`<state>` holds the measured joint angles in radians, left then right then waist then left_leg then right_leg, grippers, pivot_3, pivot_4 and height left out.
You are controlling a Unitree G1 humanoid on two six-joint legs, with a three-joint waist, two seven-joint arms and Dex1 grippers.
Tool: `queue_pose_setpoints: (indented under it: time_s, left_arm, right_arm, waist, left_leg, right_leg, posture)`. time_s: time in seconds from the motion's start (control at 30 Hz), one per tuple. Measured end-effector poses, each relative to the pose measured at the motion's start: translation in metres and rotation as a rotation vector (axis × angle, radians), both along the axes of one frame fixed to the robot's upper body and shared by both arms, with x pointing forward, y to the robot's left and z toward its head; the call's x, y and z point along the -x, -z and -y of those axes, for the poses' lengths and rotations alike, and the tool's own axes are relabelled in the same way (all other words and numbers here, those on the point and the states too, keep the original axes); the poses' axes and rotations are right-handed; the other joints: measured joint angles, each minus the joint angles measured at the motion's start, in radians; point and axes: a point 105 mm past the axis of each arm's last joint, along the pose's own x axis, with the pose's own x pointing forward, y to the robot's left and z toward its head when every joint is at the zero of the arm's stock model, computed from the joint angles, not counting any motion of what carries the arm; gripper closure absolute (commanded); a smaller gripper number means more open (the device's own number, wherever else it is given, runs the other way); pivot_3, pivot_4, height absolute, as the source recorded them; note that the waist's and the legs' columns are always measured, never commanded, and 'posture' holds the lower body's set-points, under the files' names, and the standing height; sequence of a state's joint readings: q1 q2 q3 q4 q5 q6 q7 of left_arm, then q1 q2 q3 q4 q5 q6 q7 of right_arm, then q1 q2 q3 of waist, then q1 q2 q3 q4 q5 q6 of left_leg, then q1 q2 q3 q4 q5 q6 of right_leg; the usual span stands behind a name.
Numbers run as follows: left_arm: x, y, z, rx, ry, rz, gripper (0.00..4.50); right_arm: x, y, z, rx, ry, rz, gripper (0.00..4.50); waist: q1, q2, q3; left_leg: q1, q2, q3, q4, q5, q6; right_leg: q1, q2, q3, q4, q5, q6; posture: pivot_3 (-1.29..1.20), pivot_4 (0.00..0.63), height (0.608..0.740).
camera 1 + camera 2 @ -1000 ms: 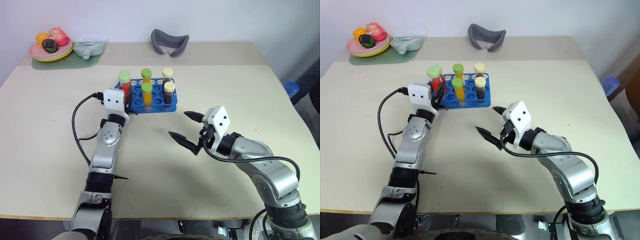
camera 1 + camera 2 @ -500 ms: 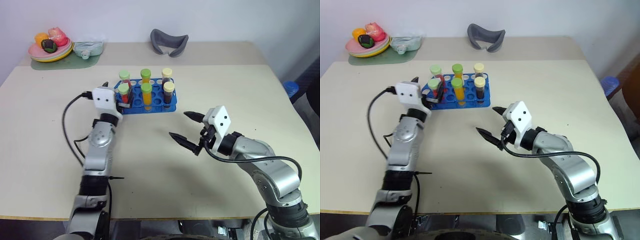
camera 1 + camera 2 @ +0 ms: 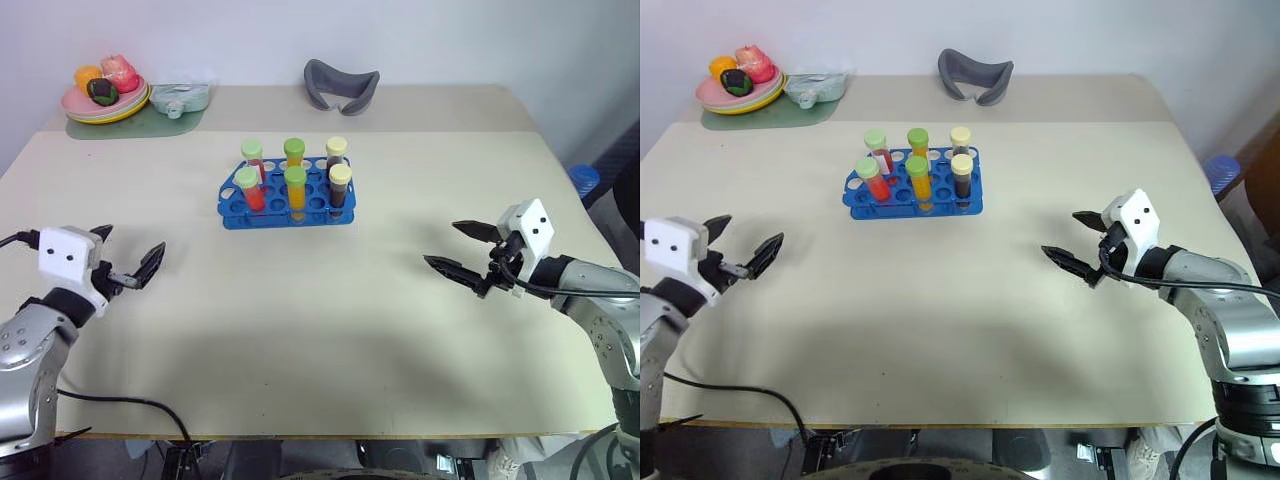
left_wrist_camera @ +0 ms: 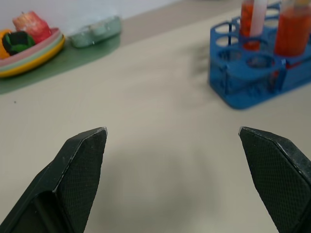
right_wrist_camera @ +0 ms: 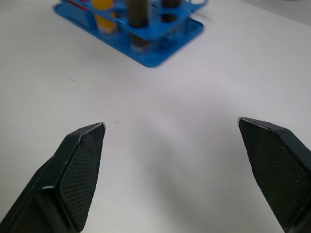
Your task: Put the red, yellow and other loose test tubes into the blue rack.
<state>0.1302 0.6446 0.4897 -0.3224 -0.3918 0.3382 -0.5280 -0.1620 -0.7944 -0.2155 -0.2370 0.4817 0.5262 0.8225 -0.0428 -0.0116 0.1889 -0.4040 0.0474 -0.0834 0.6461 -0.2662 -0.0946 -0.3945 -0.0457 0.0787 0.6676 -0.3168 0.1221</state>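
The blue rack (image 3: pixel 288 205) stands mid-table, with several capped test tubes upright in it. Among them are a red one with a green cap (image 3: pixel 246 188), a yellow-orange one (image 3: pixel 295 187) and a dark one with a cream cap (image 3: pixel 340 183). My left gripper (image 3: pixel 130 242) hovers open and empty over the table's left side, far from the rack. Off to the right, my right gripper (image 3: pixel 441 243) is also open and empty. The left wrist view looks between that gripper's fingers (image 4: pixel 82 160) toward the rack (image 4: pixel 252 73). In the right wrist view the rack (image 5: pixel 141 29) lies well ahead.
At the back left a plate of toy fruit (image 3: pixel 70 102) sits on a green mat beside a pale packet (image 3: pixel 180 97). A grey curved object (image 3: pixel 340 82) lies at the back centre. A blue object (image 3: pixel 582 178) shows past the table's right edge.
My left gripper opened, left the red tube standing in the rack and pulled back to the left. My right gripper swung out to the right, still open.
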Motion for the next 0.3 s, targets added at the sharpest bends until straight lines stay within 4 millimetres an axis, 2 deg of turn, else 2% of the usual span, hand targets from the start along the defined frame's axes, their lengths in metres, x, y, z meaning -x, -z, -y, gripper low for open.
queue_pose_setpoints:
  time_s: [0.3]
  left_arm:
    - [0.01, 0.013, 0.008, 0.047, -0.027, -0.005, 0.05]
  right_arm:
    - [-0.005, 0.002, -0.006, 0.0, -0.012, 0.029, 0.0]
  waist:
    - [0.0, 0.0, 0.0]
  left_leg:
    - [0.001, 0.0, 0.0, 0.0, 0.0, 0.0]
  right_leg:
    - [0.0, 0.0, 0.0, 0.0, 0.0, 0.0]
  posture:
    - [0.0, 0.15, 0.74]
